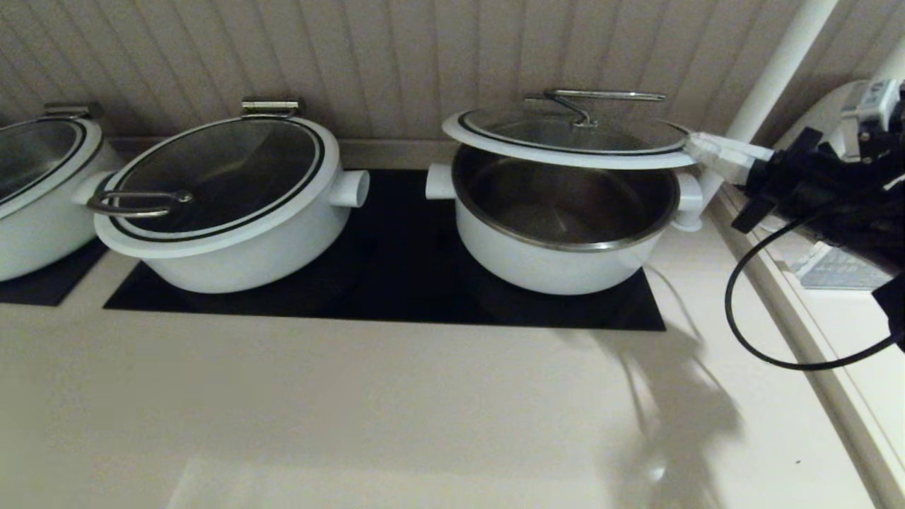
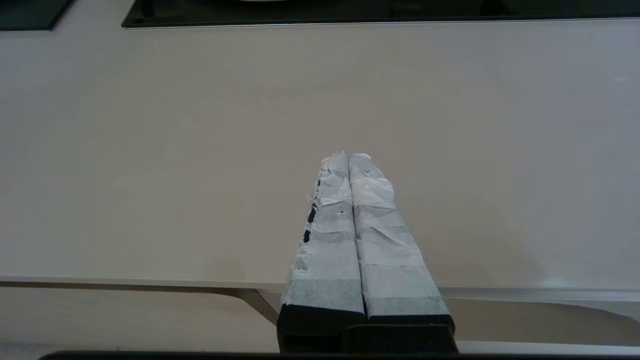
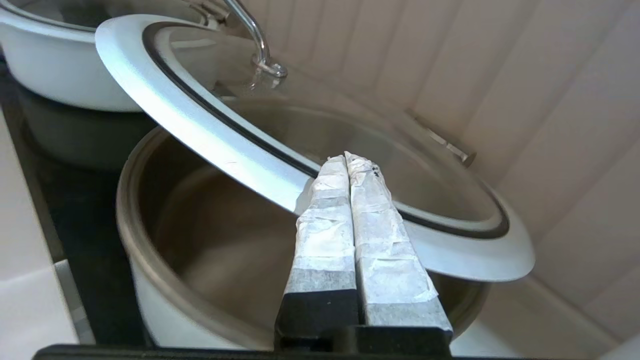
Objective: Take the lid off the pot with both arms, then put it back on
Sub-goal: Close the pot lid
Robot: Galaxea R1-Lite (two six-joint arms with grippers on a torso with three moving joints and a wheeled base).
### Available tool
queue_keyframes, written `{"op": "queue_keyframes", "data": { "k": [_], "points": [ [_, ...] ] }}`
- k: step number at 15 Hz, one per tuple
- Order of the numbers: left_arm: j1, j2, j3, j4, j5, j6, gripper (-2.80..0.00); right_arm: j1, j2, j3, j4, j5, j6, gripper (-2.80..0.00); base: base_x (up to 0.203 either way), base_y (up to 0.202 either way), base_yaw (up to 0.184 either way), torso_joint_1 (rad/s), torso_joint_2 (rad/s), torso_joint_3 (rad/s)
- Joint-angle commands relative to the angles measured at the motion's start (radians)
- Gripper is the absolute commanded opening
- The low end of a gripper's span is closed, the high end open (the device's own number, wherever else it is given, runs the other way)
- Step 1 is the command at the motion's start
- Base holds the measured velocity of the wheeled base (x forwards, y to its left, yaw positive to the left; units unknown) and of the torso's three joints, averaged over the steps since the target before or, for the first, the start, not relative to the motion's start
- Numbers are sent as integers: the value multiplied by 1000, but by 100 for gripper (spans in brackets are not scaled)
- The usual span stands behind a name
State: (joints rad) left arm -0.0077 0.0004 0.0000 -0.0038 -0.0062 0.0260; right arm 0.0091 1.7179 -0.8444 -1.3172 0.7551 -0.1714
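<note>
White-taped right gripper pinches the lid at its right rim, fingers pressed together, holding it raised above the pot on the black cooktop. Left gripper closed on nothing, over the bare counter, well apart.

Lid above pot, front raised; second pot left; right pincer at lid's right rim.
</note>
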Motion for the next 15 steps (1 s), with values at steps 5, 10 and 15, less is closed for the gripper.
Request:
{"op": "queue_keyframes", "data": {
  "k": [5, 10, 15],
  "points": [
    [0, 0, 0, -1, 0, -3, -280, 2, -1, 45, -13, 6, -14, -280, 0, 0, 0, 0, 0, 0],
    [0, 0, 0, -1, 0, 2, -280, 3, 2, 95, -17, 10, -16, -280, 0, 0, 0, 0, 0, 0],
    [0, 0, 0, -1, 0, -1, -280, 12, 12, 144, -17, 21, -16, -280, 0, 0, 0, 0, 0, 0]
  ]
}}
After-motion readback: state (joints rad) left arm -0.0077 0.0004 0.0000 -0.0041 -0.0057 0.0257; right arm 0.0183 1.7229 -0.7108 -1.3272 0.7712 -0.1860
